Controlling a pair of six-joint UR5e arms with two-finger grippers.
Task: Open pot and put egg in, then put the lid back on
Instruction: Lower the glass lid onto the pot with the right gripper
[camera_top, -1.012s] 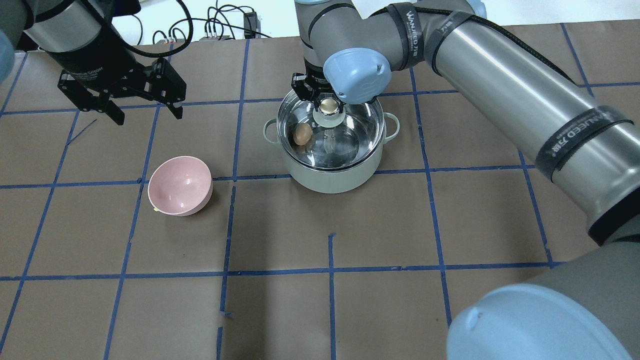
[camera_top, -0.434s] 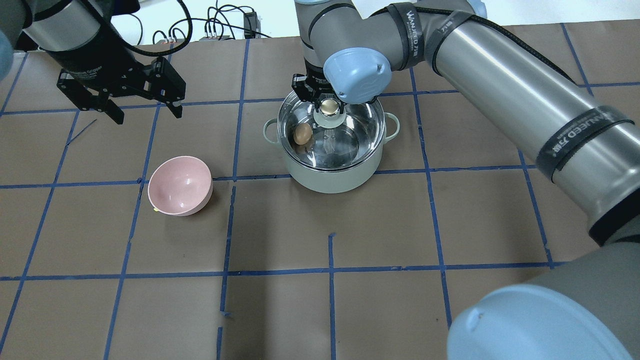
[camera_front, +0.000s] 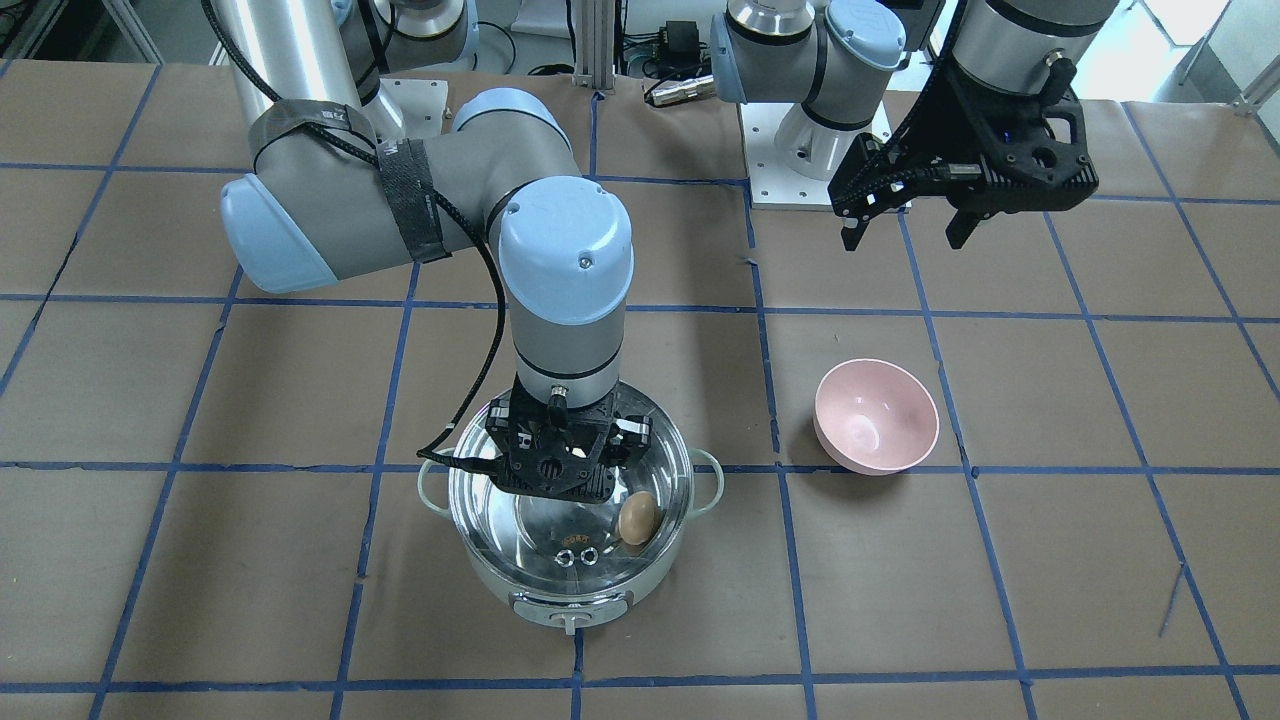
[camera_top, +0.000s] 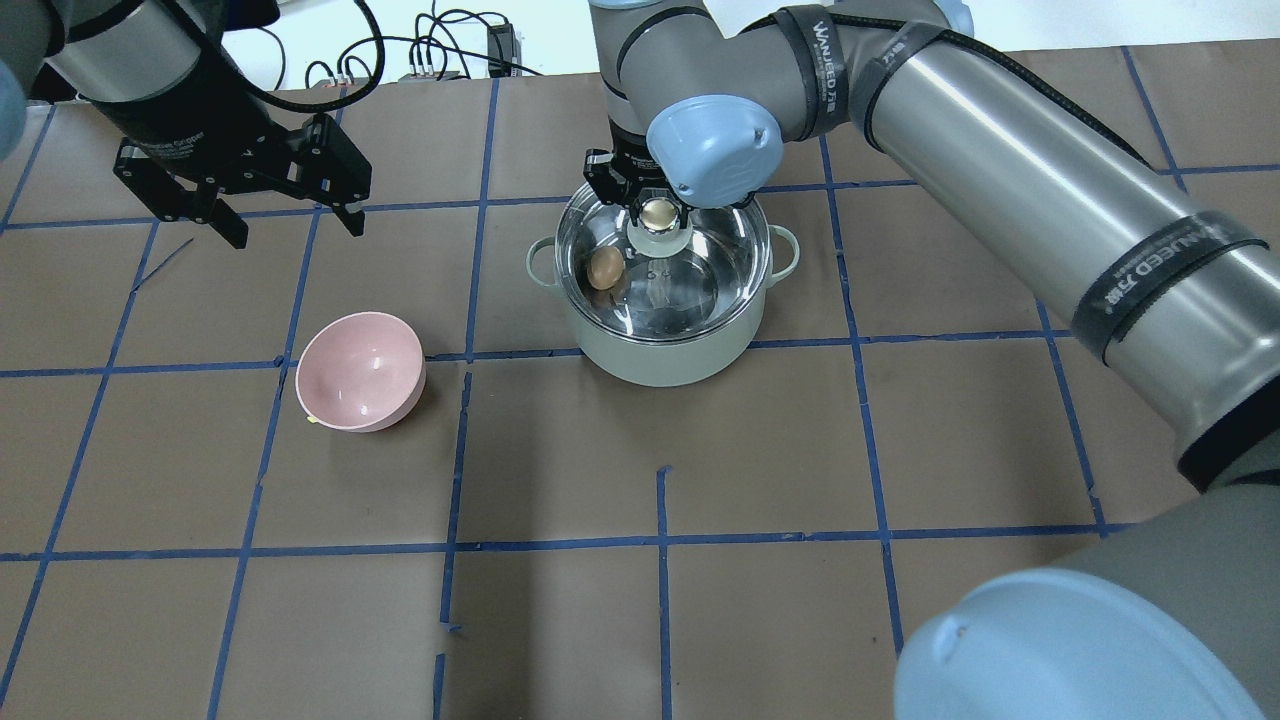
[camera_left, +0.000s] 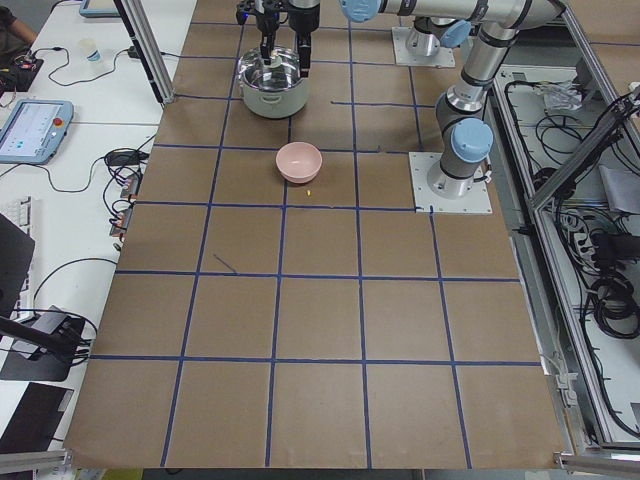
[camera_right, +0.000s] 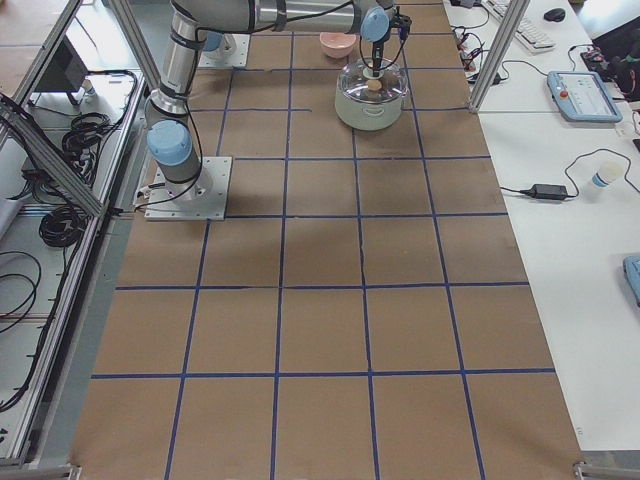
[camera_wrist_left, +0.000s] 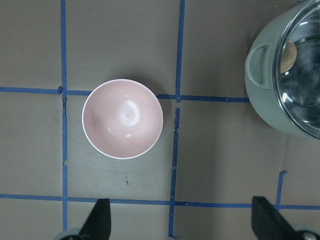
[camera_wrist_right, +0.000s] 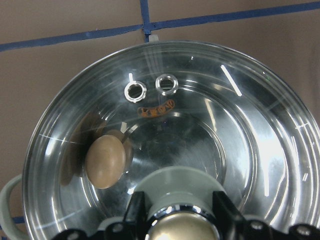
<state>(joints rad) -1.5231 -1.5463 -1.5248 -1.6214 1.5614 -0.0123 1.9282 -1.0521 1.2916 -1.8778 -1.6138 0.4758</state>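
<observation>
The mint-white pot (camera_top: 660, 360) stands at the middle back of the table, its control knob (camera_front: 567, 622) facing away from the robot. The clear glass lid (camera_top: 720, 260) sits over its rim. My right gripper (camera_top: 657, 212) comes straight down on the lid's centre knob, with a finger (camera_wrist_right: 136, 209) on either side of it, shut on it. Through the glass the light-brown egg (camera_top: 604, 268) lies on the steel bottom, on the robot's left side of the pot. My left gripper (camera_top: 298, 234) hangs open and empty above the table, well left of the pot.
A pink bowl (camera_top: 360, 372) rests empty in front of and below the left gripper, left of the pot. Blue tape lines grid the brown table cover. Cables and gear lie beyond the far edge (camera_top: 440, 60). The right arm's long link spans the right half.
Almost nothing differs: the right gripper stays on the lid's knob over the pot, and the left gripper has only drifted slightly.
</observation>
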